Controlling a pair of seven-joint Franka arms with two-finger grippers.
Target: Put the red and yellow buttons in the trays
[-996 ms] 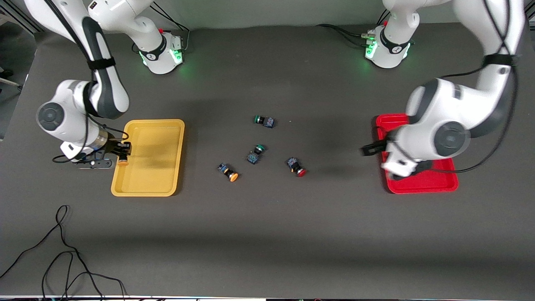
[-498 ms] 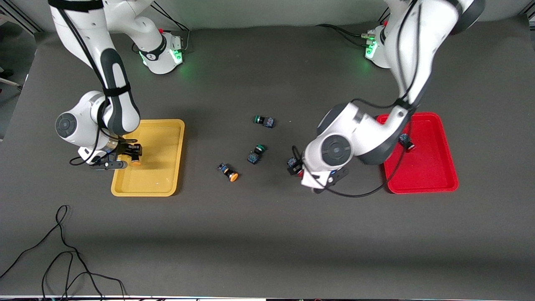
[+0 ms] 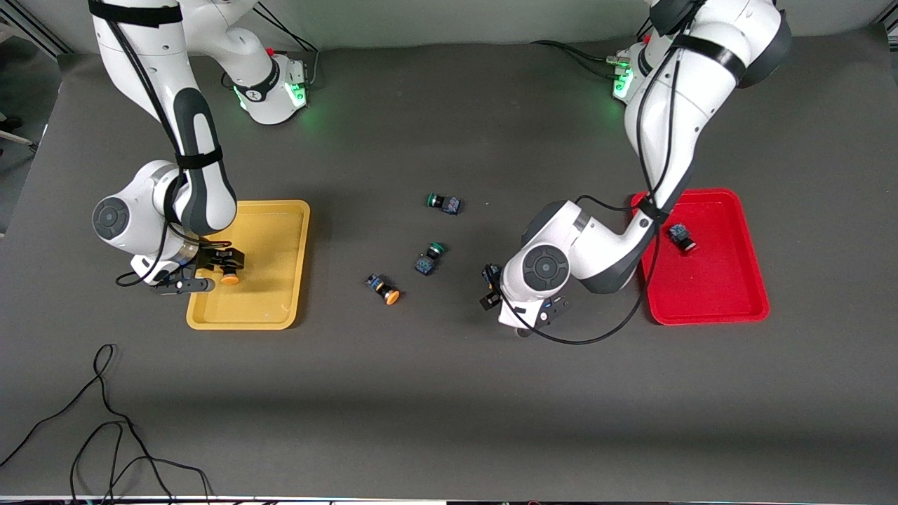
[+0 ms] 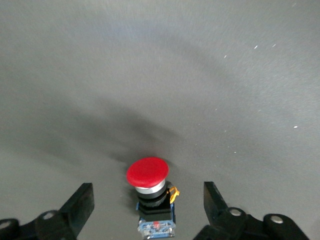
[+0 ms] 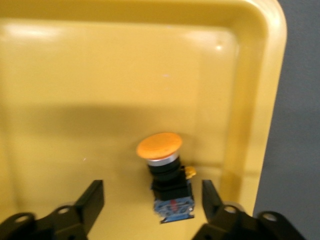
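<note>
Over the yellow tray (image 3: 266, 308), the right gripper (image 3: 226, 268) stands spread around a yellow-capped button (image 5: 167, 172). The left gripper (image 4: 150, 212), low over the table, brackets the red-capped button (image 4: 150, 192) with fingers apart; half a second ago it sat slightly higher. Another red button (image 3: 681, 237) lies in the red tray (image 3: 708, 308).

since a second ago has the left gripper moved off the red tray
Yes. The left gripper has swung off the red tray toward the table's middle; its jaws are open around the red button lying on the table.
</note>
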